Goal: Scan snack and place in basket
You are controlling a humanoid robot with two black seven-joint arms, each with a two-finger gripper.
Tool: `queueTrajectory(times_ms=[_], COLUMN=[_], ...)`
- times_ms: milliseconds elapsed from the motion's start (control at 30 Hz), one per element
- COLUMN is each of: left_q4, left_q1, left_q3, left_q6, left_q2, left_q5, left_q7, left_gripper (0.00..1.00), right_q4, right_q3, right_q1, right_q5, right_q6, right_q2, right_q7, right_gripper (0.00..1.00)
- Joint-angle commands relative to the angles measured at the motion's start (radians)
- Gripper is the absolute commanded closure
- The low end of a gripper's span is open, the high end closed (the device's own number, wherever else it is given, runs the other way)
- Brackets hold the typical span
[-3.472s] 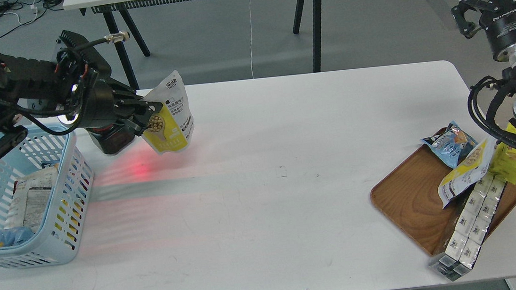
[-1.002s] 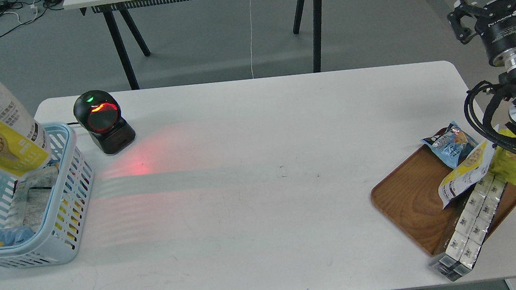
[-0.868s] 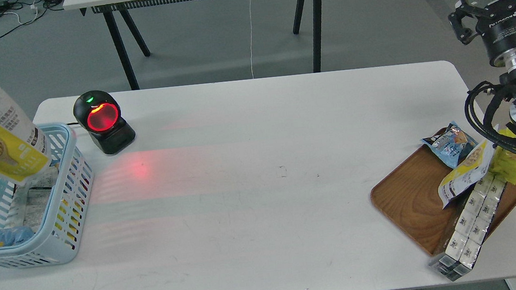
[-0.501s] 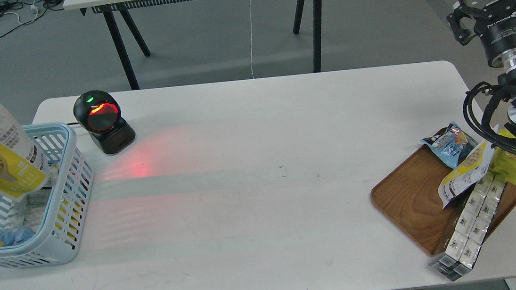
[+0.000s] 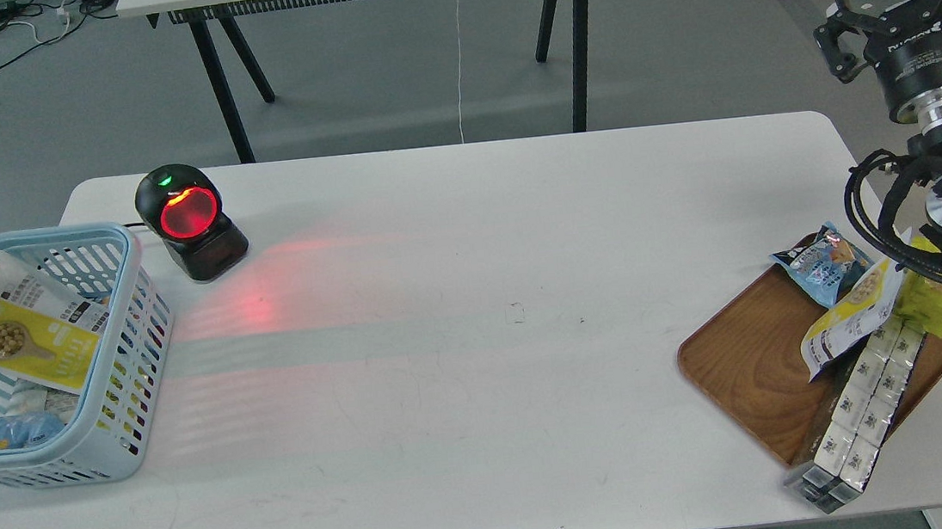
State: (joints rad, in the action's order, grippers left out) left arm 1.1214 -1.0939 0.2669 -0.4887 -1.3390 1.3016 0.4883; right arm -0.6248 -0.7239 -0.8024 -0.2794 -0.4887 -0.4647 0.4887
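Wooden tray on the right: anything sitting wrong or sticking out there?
Yes. The strip of white packets runs off the wooden tray, its lower end resting on the table by the front edge. A yellow-and-white pouch leans across the pile.

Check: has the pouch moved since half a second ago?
Yes. The pouch has dropped from above the basket rim to lie inside it, released; the scanner is unmoved.
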Motion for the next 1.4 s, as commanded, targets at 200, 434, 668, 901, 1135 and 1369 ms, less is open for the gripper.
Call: queueTrajectory(times_ms=[200,434,668,901,1135,1369], left_q4=[-0.328,-0.526,-0.683,-0.753,-0.802,-0.802], left_q1=[-0.011,-0.009,-0.029,-0.035,0.002,0.1], left_q3=[0.207,0.239,0.244,0.273,0.356,0.365], left_q6=[0.0,0.0,0.0,0.0,0.0,0.0], left_q2=[0.296,0.521,0.739,0.892,1.001,1.055], left_q5=[-0.376,-0.7,-1.019,-1.395,-1.529,-1.576], left_q7=[0.0,0.0,0.0,-0.106,-0.116,-0.112], left_gripper=[0.01,0.01,0.0,0.0,0.0,0.0], right_q4=[-0.004,-0.001,-0.001,0.011,0.016,0.016], right_q3=[-0.022,-0.029,-0.031,-0.06,-0.088,-0.121], right_q1=[-0.015,-0.029,-0.029,-0.037,-0.046,-0.024], right_q5=[0.0,0.002,0.002,0.0,0.0,-0.001], right_q6=[0.0,0.0,0.0,0.0,0.0,0.0], right_q2=[-0.011,-0.022,-0.015,0.003,0.044,0.092], right_q7=[0.0,0.0,-0.016,-0.068,-0.085,-0.088], right_gripper=[0.0,0.0,0.0,0.0,0.0,0.0])
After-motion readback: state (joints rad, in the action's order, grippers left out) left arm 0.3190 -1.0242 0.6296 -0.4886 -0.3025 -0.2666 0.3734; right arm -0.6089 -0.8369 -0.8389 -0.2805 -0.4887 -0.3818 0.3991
